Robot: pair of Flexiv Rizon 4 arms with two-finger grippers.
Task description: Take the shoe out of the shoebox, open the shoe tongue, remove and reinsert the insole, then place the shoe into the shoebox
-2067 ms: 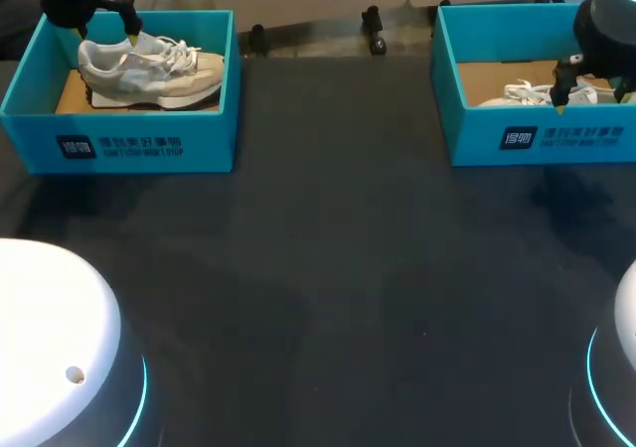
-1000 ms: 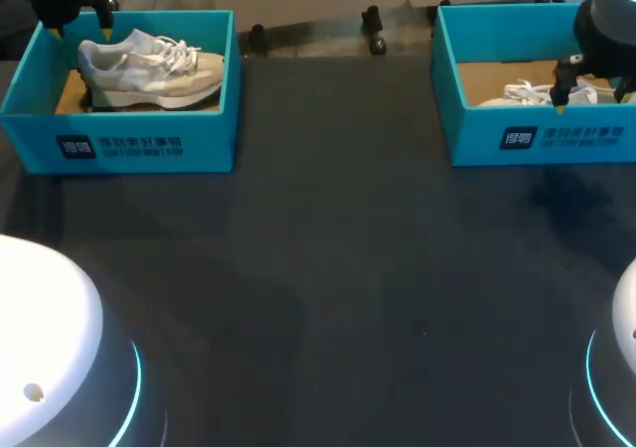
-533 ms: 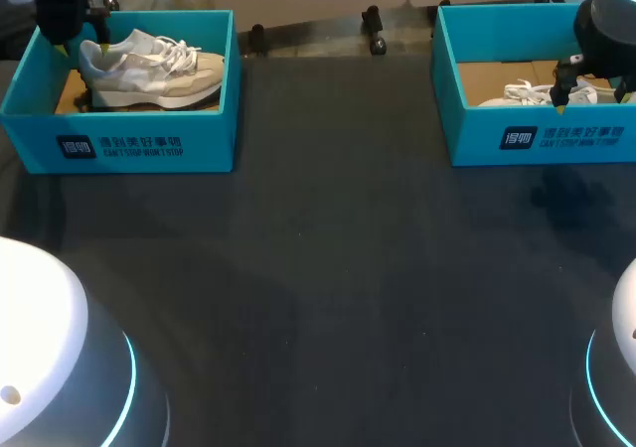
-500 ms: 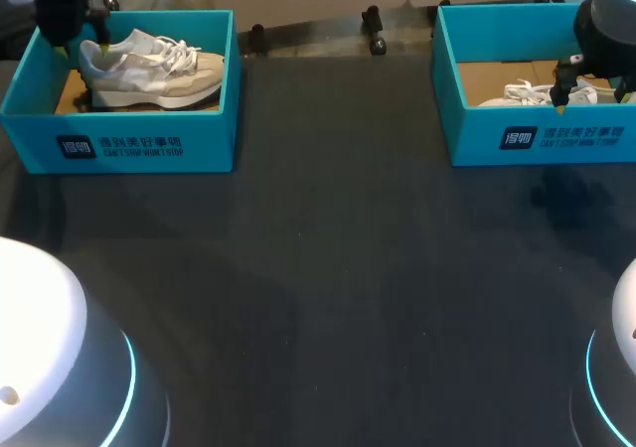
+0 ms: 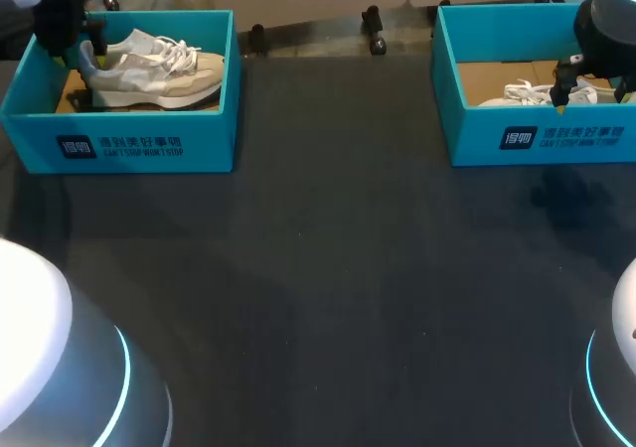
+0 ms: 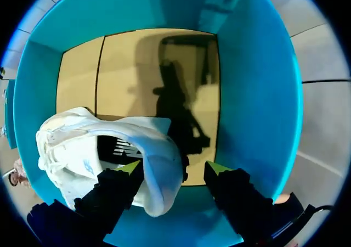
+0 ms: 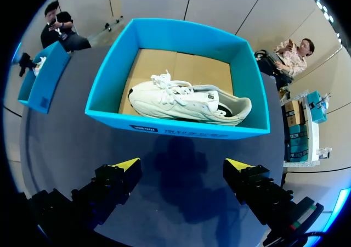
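Gone from above the shoe's collar to its heel end, and lower: left gripper (image 6: 174, 168), jaws spread wide, astride the heel of the pale shoe (image 5: 149, 68), one tip over the collar opening, the other outside and clear of the heel. Shoe lying in the left shoebox (image 5: 139, 129) at the far left of the table (image 5: 348, 268), toe to the right. Right gripper (image 7: 184, 163) unmoved, jaws wide and empty, hovering by the near wall of the right shoebox (image 7: 181, 127), second shoe (image 7: 186, 103) inside.
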